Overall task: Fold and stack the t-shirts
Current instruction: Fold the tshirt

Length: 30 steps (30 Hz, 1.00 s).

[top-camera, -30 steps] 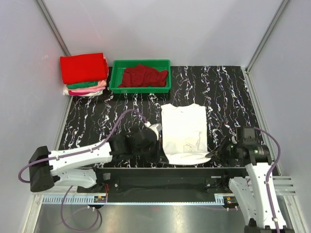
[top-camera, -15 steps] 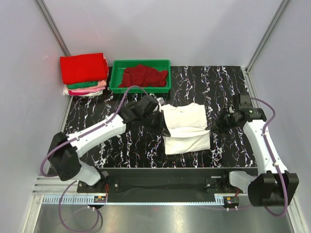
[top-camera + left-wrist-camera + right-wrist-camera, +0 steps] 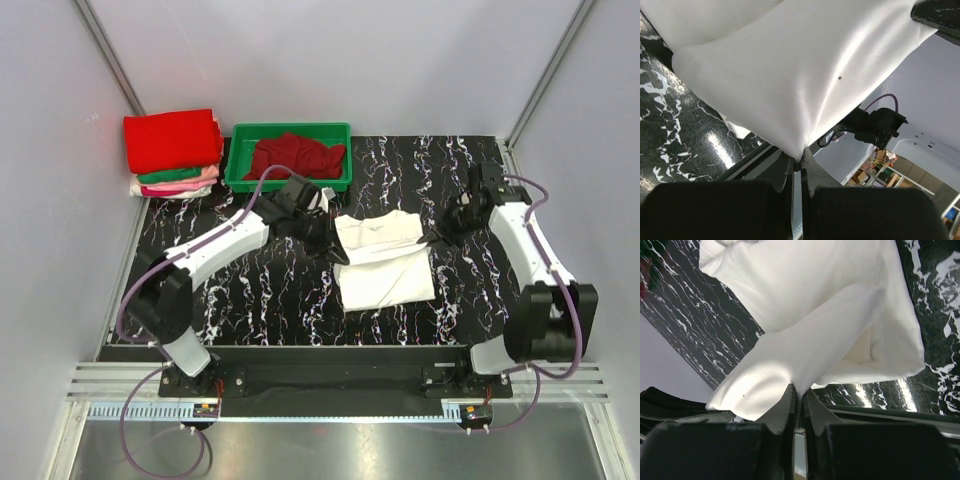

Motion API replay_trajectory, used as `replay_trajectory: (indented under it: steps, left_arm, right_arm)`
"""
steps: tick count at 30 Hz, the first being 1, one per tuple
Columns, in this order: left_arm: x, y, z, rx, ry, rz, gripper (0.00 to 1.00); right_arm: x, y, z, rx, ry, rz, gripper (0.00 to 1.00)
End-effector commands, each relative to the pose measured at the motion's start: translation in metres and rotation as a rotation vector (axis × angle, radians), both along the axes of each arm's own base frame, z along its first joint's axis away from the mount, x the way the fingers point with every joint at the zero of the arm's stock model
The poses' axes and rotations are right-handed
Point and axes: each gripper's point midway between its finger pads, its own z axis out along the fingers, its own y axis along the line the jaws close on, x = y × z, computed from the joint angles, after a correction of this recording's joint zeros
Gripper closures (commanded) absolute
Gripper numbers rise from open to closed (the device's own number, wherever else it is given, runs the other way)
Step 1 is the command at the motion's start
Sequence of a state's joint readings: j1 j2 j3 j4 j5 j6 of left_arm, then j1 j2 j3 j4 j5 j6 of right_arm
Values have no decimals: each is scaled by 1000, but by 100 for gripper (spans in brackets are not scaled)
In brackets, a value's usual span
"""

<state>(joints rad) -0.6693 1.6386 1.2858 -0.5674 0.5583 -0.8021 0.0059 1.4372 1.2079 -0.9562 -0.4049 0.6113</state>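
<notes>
Your left gripper [image 3: 337,256] and right gripper [image 3: 433,240] each pinch a corner of the white t-shirt [image 3: 388,282], mid-frame. Carry both corners level toward the frame's top; lower them together, edges aligned.

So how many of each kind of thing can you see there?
white cloth t-shirt, part folded: 1
stack of folded shirts, red on top: 1
green plastic tray: 1
heap of dark red cloth in the tray: 1
white-and-black robot arms, left and right: 2
Total: 6
</notes>
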Motion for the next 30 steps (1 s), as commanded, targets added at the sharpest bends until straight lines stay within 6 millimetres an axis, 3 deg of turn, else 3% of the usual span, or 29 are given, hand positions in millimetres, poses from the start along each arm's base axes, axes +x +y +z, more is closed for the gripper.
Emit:
replay_trajectory:
  steps: [1,4,5,7,8,9,10,11,12,14,16,17,18,21,22,23,24,26,27,28,30]
  left_arm:
    - [21,-6,23,-109,-21,-39,100]
    - [48,0,22,-119,-15,-25,99]
    - [56,2,9,-104,18,-30,99]
    - [91,10,11,-113,-9,4,98]
    - [105,14,-15,-78,36,12,96]
    - [123,24,-24,-65,55,43,95]
    - [142,22,-16,-80,21,47,91]
    - [154,22,-43,-61,59,51,72]
    - [168,26,-52,-54,65,69,63]
    - [198,18,-61,-91,47,79,58]
    - [214,15,-59,-125,49,98,42]
    - [221,9,-48,-152,27,89,35]
    - [222,8,-42,-155,12,87,2]
    - [217,14,-24,-134,-51,99,1]
    - [213,18,-21,-124,-62,104,1]
    - [211,23,-6,-108,-122,112,1]
    - [200,29,-19,-78,-102,115,1]
    - [193,38,-9,-44,-170,124,1]
    - [181,44,-26,-9,-142,127,1]
    - [182,49,-22,13,-190,136,1]
    - [175,52,-35,41,-190,136,1]
  right_arm:
    - [40,0,12,-6,-91,18,100]
    - [68,3,5,15,-76,14,100]
    - [76,5,3,27,-72,13,100]
    - [104,6,-11,37,-53,-18,100]
    - [116,5,-16,37,-54,-32,100]
    - [134,7,-18,51,-91,-42,98]
    - [152,8,-32,63,-70,-68,90]
    - [164,6,-39,53,-71,-85,71]
    - [177,7,-44,59,-89,-82,65]
    - [198,2,-61,35,-72,-106,49]
    - [212,2,-57,30,-100,-98,32]
    - [213,-3,-55,1,-100,-105,30]
    - [209,-4,-53,-11,-83,-103,29]
    - [201,-16,-31,-78,-141,-112,27]
    - [190,-20,-22,-103,-162,-110,27]
    - [185,-25,-19,-133,-173,-121,27]
    - [182,-27,-16,-143,-192,-122,27]
    - [161,-28,-19,-156,-184,-113,27]
    - [155,-28,-21,-157,-183,-109,27]
    - [140,-27,-27,-154,-163,-99,27]
    - [130,-25,-31,-143,-169,-89,27]
